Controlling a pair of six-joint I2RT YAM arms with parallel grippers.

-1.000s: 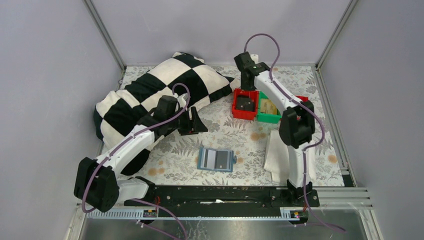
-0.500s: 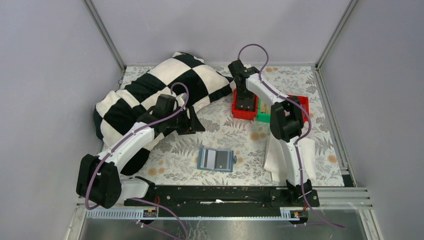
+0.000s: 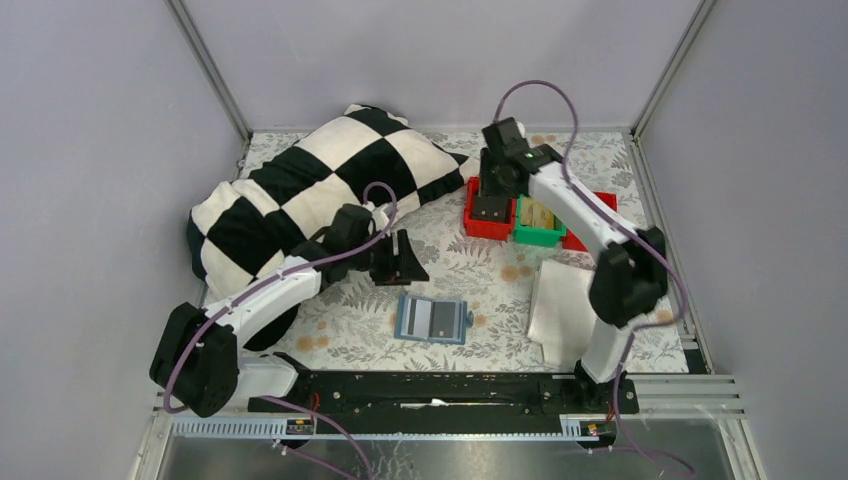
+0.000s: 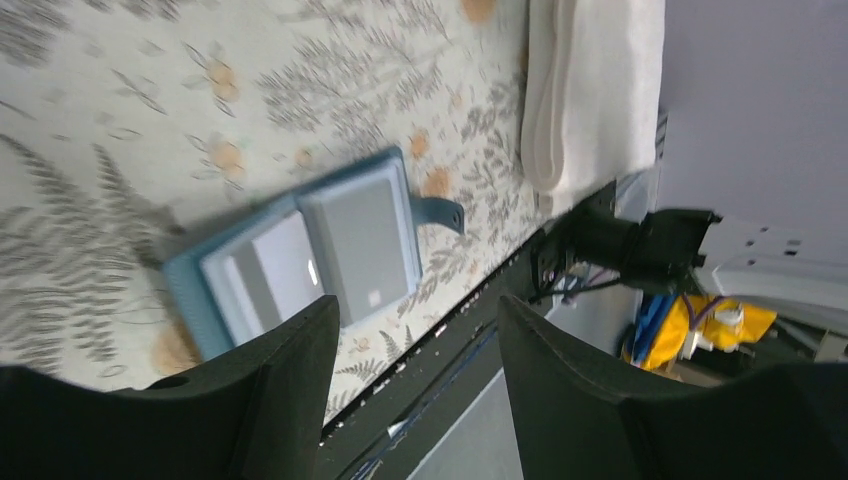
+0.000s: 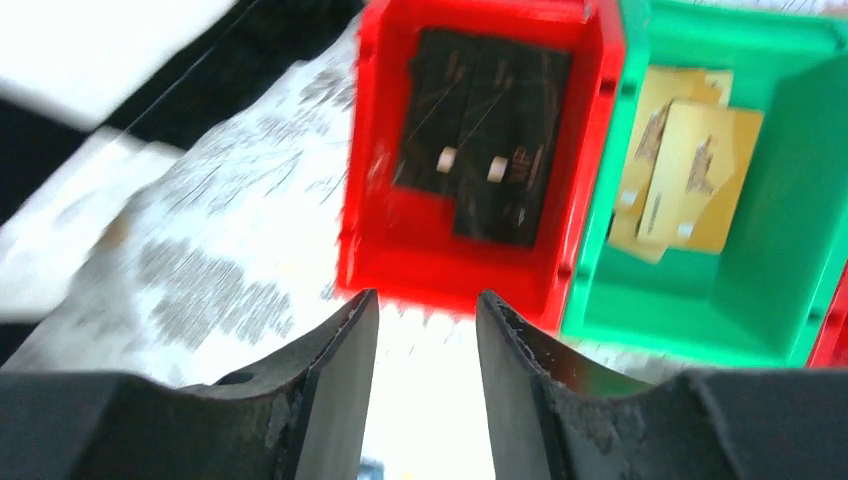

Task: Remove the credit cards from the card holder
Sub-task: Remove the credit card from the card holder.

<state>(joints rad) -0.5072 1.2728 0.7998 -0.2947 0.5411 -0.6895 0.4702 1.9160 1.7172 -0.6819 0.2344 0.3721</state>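
Observation:
The teal-blue card holder [image 3: 432, 319] lies open on the floral cloth, showing two grey panels. In the left wrist view it [image 4: 310, 260] lies just beyond my fingers, its snap tab pointing right. My left gripper [image 3: 405, 262] hangs open and empty a little behind and left of it, and shows open in its wrist view [image 4: 418, 302]. My right gripper [image 3: 493, 205] is open and empty over the red bin [image 5: 455, 270], which holds dark cards [image 5: 485, 150]. The green bin [image 5: 700, 300] beside it holds yellow cards [image 5: 685, 175].
A black-and-white checked pillow [image 3: 320, 190] fills the back left. A folded white cloth [image 3: 560, 310] lies at the right front, and also shows in the left wrist view [image 4: 595, 90]. Another red bin [image 3: 603, 203] stands right of the green one. Grey walls enclose the table.
My left gripper has moved right and forward, closer to the card holder. My right arm's elbow has swung out to the right while its gripper stays over the red bin.

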